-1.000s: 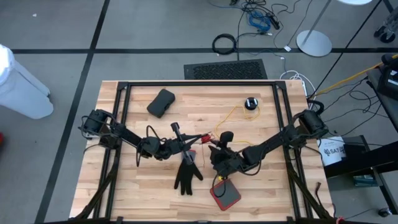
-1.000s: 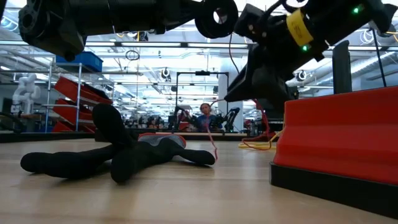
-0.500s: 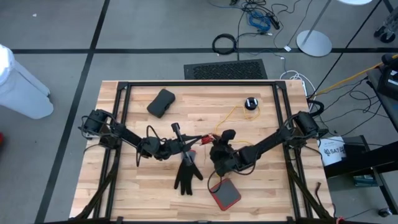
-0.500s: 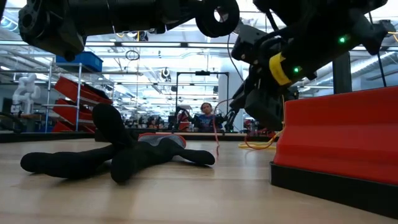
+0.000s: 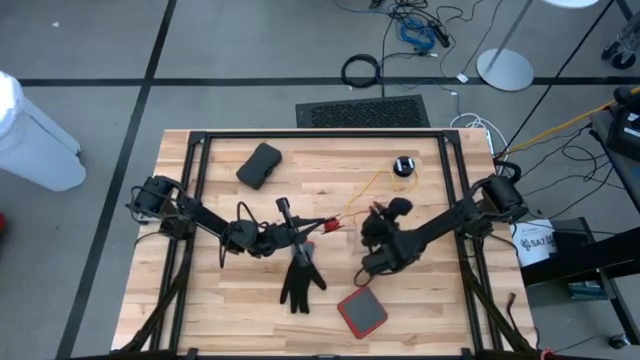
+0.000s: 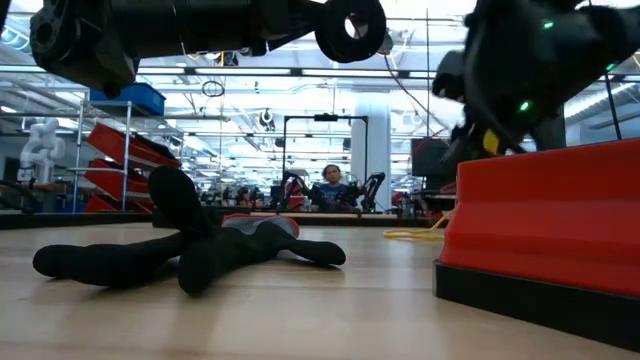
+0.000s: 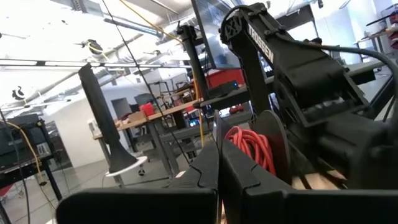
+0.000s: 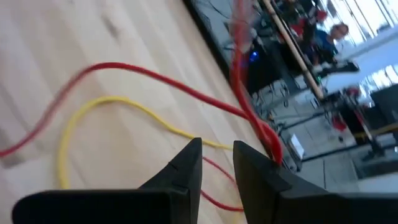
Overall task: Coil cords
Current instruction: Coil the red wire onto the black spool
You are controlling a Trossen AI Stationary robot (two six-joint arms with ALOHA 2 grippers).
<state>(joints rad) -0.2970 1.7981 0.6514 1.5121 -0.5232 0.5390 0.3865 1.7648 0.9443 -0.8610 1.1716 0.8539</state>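
Your left gripper (image 5: 312, 226) sat over the middle of the table (image 5: 420, 300), fingers pressed together on a small red coil (image 7: 252, 146) of cord, with a red strand running from it toward the other arm. Just below it lay the black glove (image 5: 300, 280).

Your right gripper (image 8: 216, 163) hung a little to the right of the left one, its fingers nearly together with a narrow gap between them; whether they pinched the red strand (image 8: 186, 93) beside them I could not tell. The yellow cord (image 5: 372, 185) ran from beside that claw up to the black puck (image 5: 403, 166) beyond it, loose on the wood. The red pad (image 5: 362, 312) lay just in front.

By my reading, you were mid-winding: one end anchored, the slack not gathered. The next move called for bringing the loose strand round the held coil without tugging the puck.
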